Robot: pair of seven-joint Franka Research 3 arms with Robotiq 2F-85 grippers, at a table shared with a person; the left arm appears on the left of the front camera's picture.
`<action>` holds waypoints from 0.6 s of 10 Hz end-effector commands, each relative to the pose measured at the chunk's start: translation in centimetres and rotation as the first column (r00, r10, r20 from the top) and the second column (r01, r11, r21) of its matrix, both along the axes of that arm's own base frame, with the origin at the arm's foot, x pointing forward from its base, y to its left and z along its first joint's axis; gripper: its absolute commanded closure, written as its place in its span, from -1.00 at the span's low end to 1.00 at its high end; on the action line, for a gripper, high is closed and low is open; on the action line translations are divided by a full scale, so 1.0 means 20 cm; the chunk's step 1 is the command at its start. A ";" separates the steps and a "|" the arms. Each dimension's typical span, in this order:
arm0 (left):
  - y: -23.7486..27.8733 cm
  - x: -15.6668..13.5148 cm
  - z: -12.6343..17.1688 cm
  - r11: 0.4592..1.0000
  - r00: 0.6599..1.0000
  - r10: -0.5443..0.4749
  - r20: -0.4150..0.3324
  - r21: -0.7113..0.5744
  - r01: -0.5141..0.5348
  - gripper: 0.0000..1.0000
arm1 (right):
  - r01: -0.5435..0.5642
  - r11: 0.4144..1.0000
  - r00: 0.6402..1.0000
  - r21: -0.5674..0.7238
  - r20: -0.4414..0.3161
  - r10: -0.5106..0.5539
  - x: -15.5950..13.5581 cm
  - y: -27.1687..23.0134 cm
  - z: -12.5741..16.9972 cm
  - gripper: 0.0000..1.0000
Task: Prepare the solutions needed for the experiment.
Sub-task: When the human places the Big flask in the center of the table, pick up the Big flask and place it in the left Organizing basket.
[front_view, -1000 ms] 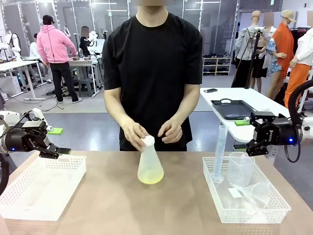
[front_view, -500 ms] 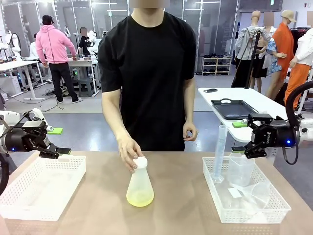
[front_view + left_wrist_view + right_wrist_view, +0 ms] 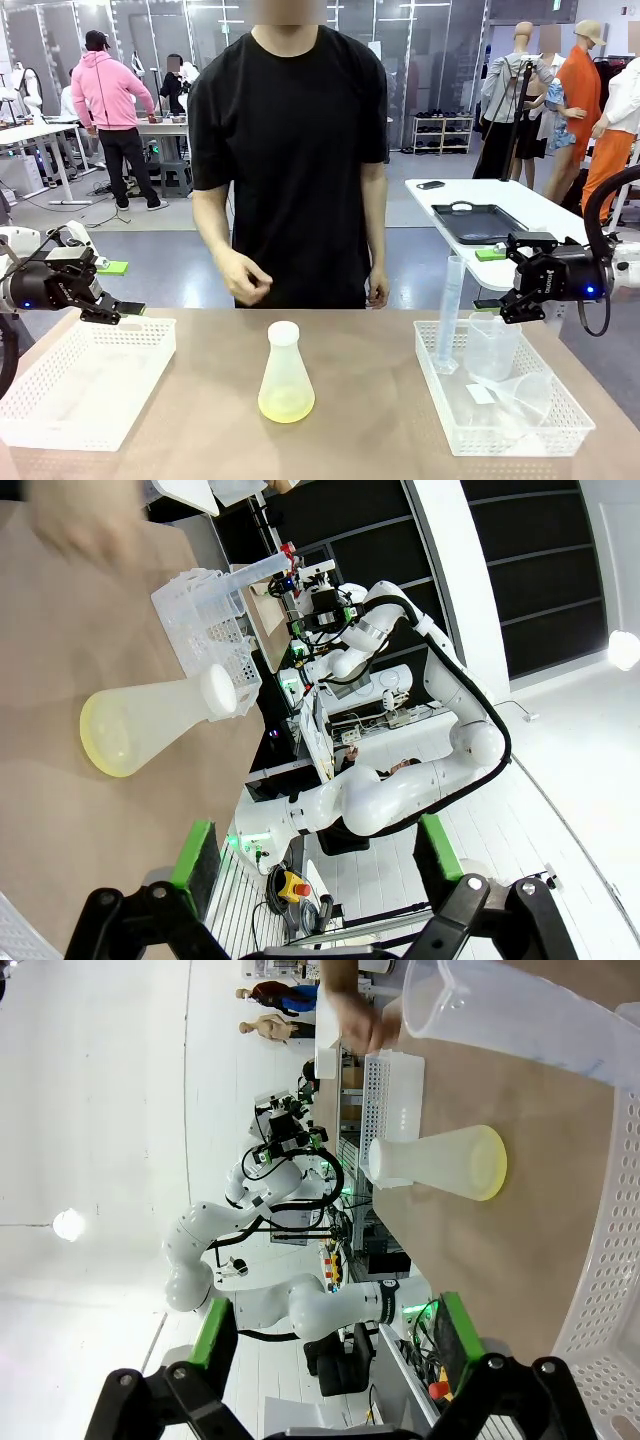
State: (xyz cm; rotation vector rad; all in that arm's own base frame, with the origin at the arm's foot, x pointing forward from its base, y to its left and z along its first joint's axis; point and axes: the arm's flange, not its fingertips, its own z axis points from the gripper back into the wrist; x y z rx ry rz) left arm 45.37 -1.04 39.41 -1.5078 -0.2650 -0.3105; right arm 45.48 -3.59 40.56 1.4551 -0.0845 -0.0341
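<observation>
The task looks to be at an early stage. 1 conical flask [image 3: 286, 378] of frosted plastic stands near the middle of the counter [image 3: 370, 420], in front of the person and between the 2 white baskets, and the solutions [image 3: 286, 405] lie as a shallow pale yellow layer at its bottom. A round white cap [image 3: 284, 332] sits on the neck, so nothing can be poured until it comes off. The person's hand [image 3: 250, 285] hangs above and behind the flask, apart from it. In the right basket [image 3: 500, 440] a graduated cylinder [image 3: 450, 312] leans upright beside a clear beaker [image 3: 492, 345], with more clear labware lying lower in the basket; no yellow shows in any of them, so measuring and filling seem to be left to do. The left basket [image 3: 60, 400] sits well apart at the other side. The flask stands upright, its long axis vertical: the wide base rests flat on the counter and the narrow neck points straight up. The left gripper [image 3: 315, 825] hovers at the far edge of the left basket with its fingers spread wide and holding nothing. The right gripper [image 3: 338, 1305] hangs near the top of the cylinder and beaker, fingers equally wide and empty. Neither touches the flask.
</observation>
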 end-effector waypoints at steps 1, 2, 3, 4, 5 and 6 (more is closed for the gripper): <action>-0.01 0.00 0.01 1.000 1.000 0.005 0.008 0.008 -0.005 -1.00 | -0.002 1.000 1.000 0.001 0.011 0.002 0.00 0.00 0.01 -1.00; -0.01 0.00 0.01 1.000 1.000 0.005 0.008 0.008 -0.005 -1.00 | -0.002 1.000 1.000 0.001 0.011 0.002 0.00 0.00 0.01 -1.00; -0.01 0.00 0.01 1.000 1.000 0.005 0.008 0.008 -0.005 -1.00 | -0.002 1.000 1.000 0.001 0.011 0.002 0.00 0.00 0.01 -1.00; -0.01 0.00 0.01 1.000 1.000 0.005 0.008 0.008 -0.005 -1.00 | -0.002 1.000 1.000 0.001 0.011 0.002 0.00 0.00 0.01 -1.00; -0.01 0.00 0.01 1.000 1.000 0.005 0.008 0.008 -0.005 -1.00 | -0.002 1.000 1.000 0.001 0.011 0.002 0.00 0.00 0.01 -1.00; -0.01 0.00 0.01 1.000 1.000 0.005 0.008 0.008 -0.005 -1.00 | -0.002 1.000 1.000 0.001 0.011 0.002 0.00 0.00 0.01 -1.00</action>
